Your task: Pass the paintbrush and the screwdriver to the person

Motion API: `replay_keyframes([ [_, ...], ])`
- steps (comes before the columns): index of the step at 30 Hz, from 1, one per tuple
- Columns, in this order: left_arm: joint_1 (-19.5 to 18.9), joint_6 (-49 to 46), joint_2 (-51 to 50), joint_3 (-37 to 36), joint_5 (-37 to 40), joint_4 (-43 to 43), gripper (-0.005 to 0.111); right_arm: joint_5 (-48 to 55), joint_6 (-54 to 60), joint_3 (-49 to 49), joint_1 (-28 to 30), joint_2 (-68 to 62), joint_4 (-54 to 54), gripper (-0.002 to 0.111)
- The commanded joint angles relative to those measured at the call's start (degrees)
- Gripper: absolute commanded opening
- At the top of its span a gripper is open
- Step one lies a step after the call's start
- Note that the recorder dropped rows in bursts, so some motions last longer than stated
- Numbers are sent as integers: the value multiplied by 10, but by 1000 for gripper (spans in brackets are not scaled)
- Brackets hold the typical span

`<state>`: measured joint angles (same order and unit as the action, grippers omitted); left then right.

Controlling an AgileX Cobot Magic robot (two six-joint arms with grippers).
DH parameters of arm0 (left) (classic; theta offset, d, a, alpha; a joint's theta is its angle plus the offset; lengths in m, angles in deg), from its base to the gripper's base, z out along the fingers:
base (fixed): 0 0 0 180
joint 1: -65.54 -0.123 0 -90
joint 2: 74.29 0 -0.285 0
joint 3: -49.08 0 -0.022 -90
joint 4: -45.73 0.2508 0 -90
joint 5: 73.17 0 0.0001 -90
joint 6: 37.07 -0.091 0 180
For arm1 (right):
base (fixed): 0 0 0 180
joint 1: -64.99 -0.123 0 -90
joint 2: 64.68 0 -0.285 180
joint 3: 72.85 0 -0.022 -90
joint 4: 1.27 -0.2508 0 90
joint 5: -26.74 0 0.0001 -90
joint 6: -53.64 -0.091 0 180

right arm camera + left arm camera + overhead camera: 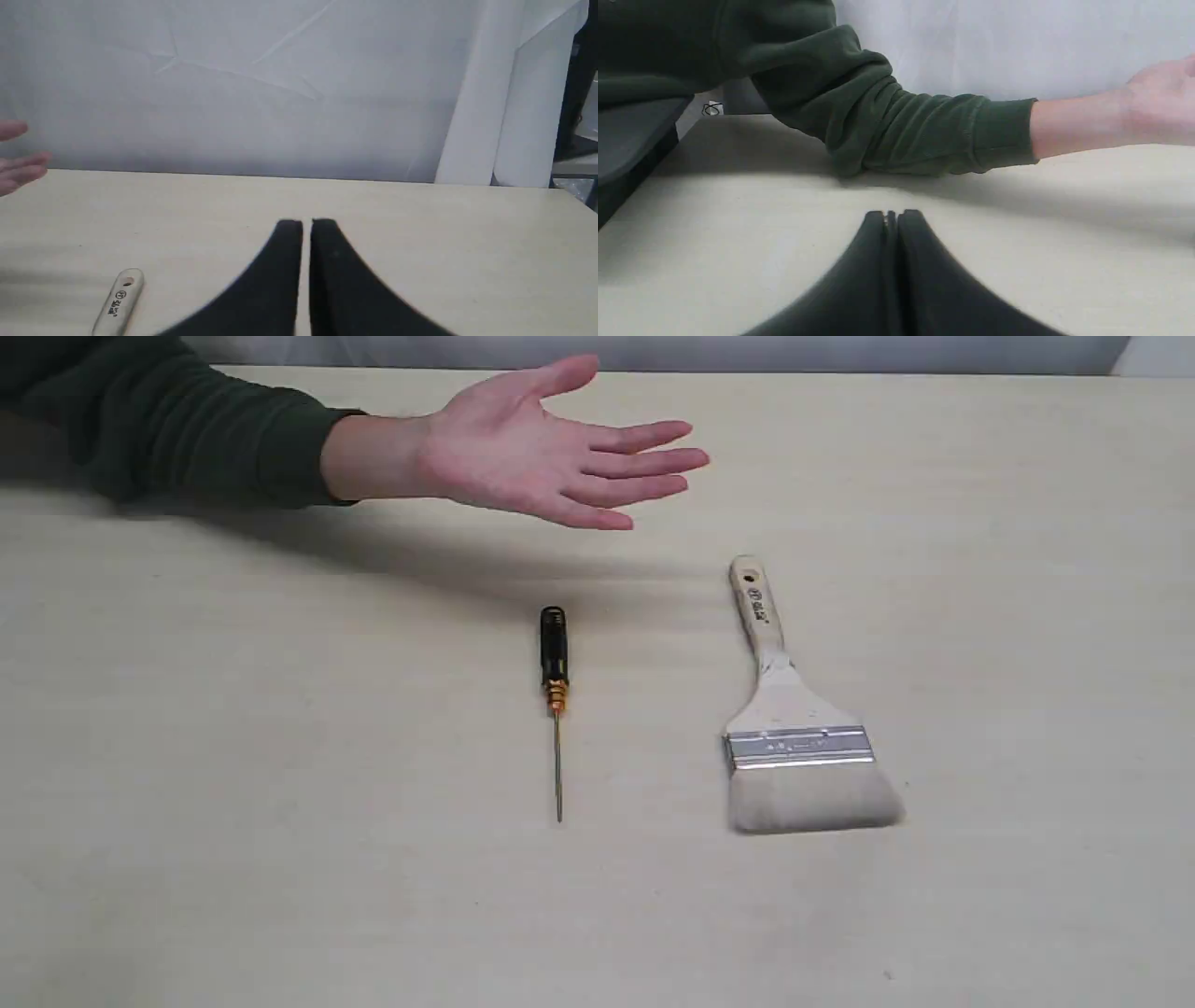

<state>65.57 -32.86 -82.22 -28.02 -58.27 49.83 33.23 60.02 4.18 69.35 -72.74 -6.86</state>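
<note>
The paintbrush lies flat on the table right of centre, pale handle pointing to the far side, bristles toward the front. Its handle end shows in the right wrist view. The screwdriver lies left of it, black handle away, thin shaft toward the front. The person's open hand hovers palm up above the far part of the table, green sleeve resting on it. Neither arm shows in the exterior view. My left gripper is shut on nothing. My right gripper is shut, a thin slit between its fingers, empty.
A pale wooden table carries everything. A white sheet hangs behind its far edge. A dark grey panel stands beside the table near the person's sleeve.
</note>
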Motion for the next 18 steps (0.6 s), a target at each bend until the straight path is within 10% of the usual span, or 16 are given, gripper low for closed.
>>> replay_keyframes([
  [1, 4, 1, 1, -1, -5, -2, 0, -9, 4, 2, 2, 3, 5, 4],
  [18, 4, 1, 1, -1, -6, -2, 0, -49, 3, 2, 2, 3, -101, 4],
])
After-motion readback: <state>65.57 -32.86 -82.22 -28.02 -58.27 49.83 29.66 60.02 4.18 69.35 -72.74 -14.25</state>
